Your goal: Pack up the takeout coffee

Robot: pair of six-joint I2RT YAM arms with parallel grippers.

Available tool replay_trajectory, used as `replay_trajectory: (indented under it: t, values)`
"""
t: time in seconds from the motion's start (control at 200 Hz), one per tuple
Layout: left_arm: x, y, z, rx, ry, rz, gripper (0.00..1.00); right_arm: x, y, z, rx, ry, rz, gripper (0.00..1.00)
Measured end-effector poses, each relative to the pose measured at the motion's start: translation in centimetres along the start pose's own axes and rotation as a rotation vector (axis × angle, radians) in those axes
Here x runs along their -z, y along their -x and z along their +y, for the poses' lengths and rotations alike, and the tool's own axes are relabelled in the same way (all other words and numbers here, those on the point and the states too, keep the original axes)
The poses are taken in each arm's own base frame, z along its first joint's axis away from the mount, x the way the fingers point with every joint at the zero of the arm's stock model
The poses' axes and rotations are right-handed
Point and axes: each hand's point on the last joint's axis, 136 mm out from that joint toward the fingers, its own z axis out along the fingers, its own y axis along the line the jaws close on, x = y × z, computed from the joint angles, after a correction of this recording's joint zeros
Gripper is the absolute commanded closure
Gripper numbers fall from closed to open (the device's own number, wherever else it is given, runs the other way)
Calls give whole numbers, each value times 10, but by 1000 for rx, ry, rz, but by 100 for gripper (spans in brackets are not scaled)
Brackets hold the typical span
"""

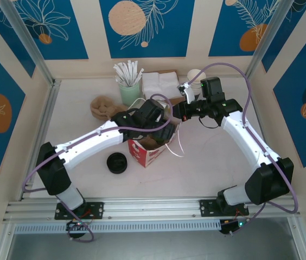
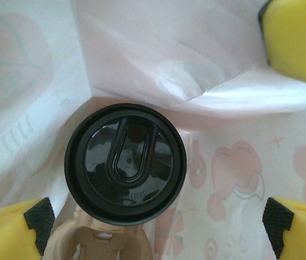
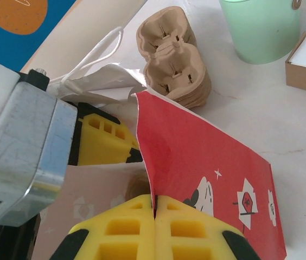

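A red and white paper bag [image 1: 144, 155] stands mid-table, with both robot arms meeting over its mouth. In the left wrist view, the takeout coffee [image 2: 126, 162] stands upright inside the bag and is seen from straight above, its round black lid shiny and in place. The left hand [image 2: 157, 225] hovers over it with its yellow fingers [image 2: 12, 230] spread wide apart, well clear of the lid and holding nothing. A tan pulp cup carrier [image 2: 96, 244] shows just beside the cup in the bag; whether the cup sits in it cannot be told. In the right wrist view, the right hand [image 3: 154, 208] is clamped on the bag's red rim [image 3: 207, 157], holding the mouth open.

The main step looks done, as the coffee is in the bag and released. What seems left is lifting the left hand out and letting go of the rim. A stack of black lids [image 1: 116, 162] lies on the table beside the bag.
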Motion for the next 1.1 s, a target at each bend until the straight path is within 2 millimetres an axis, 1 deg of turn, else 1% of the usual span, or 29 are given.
replay_trajectory:
  t: [0.12, 0.25, 0.455, 0.57, 0.63, 0.69, 0.755, 0.825, 0.885, 0.99, 1.05, 1.1]
  values:
    - [1, 1, -2, 1, -12, -5, 1, 0, 0, 0, 4, -1, 0, 98]
    - [7, 6, -10, 5, -57, -21, 1, 0, 0, 0, 6, -1, 1, 98]
    - [33, 18, -26, 3, -167, -69, 1, 1, -3, -2, -8, -1, 9, 98]
    - [49, 24, -34, 1, -219, -90, 1, -2, -5, -4, -17, 2, 19, 97]
    - [57, 30, -38, 1, -238, -107, 1, -4, -6, -6, -24, 1, 26, 96]
    - [65, 39, -42, -2, -255, -126, 1, -4, -7, -7, -26, 1, 29, 94]
    - [78, 53, -46, -5, -271, -165, 1, -4, -7, -6, -26, 2, 30, 91]
    - [96, 72, -51, -9, -289, -220, 1, -4, -6, -6, -27, 2, 29, 85]
    - [111, 88, -52, -7, -292, -267, 1, -5, -5, -7, -24, 1, 27, 79]
    - [135, 111, -45, 5, -265, -335, 1, -5, -2, -8, -29, -3, 26, 60]
    - [146, 123, -38, 16, -230, -366, 1, -5, 2, -9, -34, -13, 28, 53]
    - [153, 131, -28, 30, -194, -389, 1, -4, 7, -10, -46, -29, 25, 49]
